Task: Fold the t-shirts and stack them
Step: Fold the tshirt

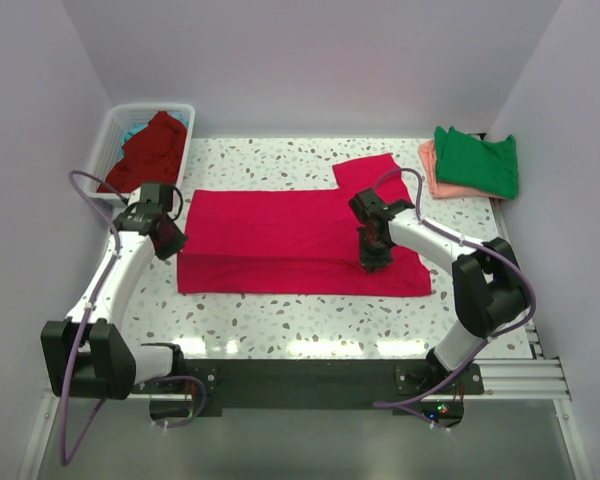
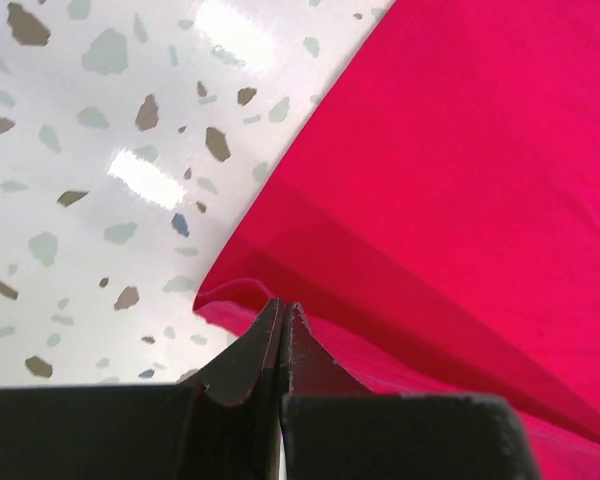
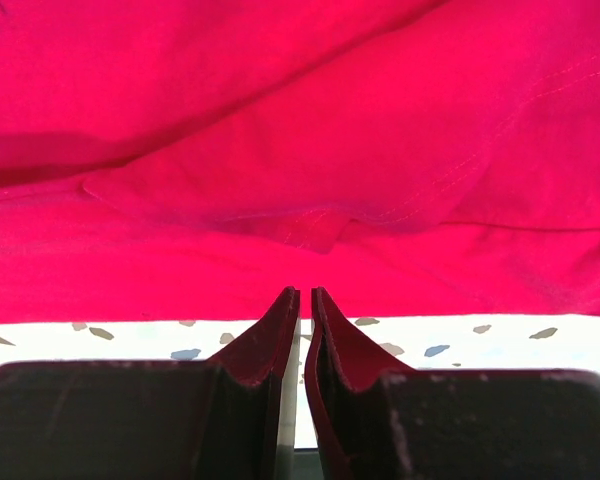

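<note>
A crimson shirt [image 1: 280, 235] lay spread across the middle of the table [image 1: 280, 325], its near half doubled over. The left gripper [image 1: 170, 241] sat at the shirt's left edge, jaws pressed together at the hem; whether cloth was pinched could not be told. The right gripper [image 1: 372, 261] stood over the shirt's right part, jaws all but together. A dark red shirt [image 1: 150, 150] filled the basket [image 1: 115, 123] far left. A green shirt [image 1: 477, 160] topped a salmon shirt [image 1: 430, 168] far right.
</note>
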`<move>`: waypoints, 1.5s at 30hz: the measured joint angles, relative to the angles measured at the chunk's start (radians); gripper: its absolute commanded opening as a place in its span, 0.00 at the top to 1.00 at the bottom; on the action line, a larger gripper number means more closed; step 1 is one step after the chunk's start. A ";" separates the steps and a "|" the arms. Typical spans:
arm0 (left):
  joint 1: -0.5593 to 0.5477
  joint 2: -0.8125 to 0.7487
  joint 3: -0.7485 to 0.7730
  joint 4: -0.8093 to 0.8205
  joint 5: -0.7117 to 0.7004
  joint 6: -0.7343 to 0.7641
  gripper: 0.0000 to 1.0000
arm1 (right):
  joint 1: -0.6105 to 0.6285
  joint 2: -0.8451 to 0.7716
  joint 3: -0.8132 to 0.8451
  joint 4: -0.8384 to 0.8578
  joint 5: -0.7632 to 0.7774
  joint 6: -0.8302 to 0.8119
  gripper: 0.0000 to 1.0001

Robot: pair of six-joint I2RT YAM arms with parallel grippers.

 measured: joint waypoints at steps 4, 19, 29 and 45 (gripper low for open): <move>-0.002 -0.061 -0.017 -0.056 -0.008 -0.034 1.00 | 0.000 0.000 0.000 0.005 -0.012 -0.015 0.87; -0.018 0.260 -0.019 -0.017 -0.082 -0.105 1.00 | 0.000 0.016 0.016 0.008 -0.012 -0.037 0.87; -0.023 0.459 0.108 0.052 -0.149 -0.102 1.00 | 0.000 0.015 0.024 0.005 -0.010 -0.024 0.88; -0.024 0.532 0.186 0.072 -0.221 -0.053 0.65 | 0.000 -0.016 0.019 -0.008 0.040 0.018 0.78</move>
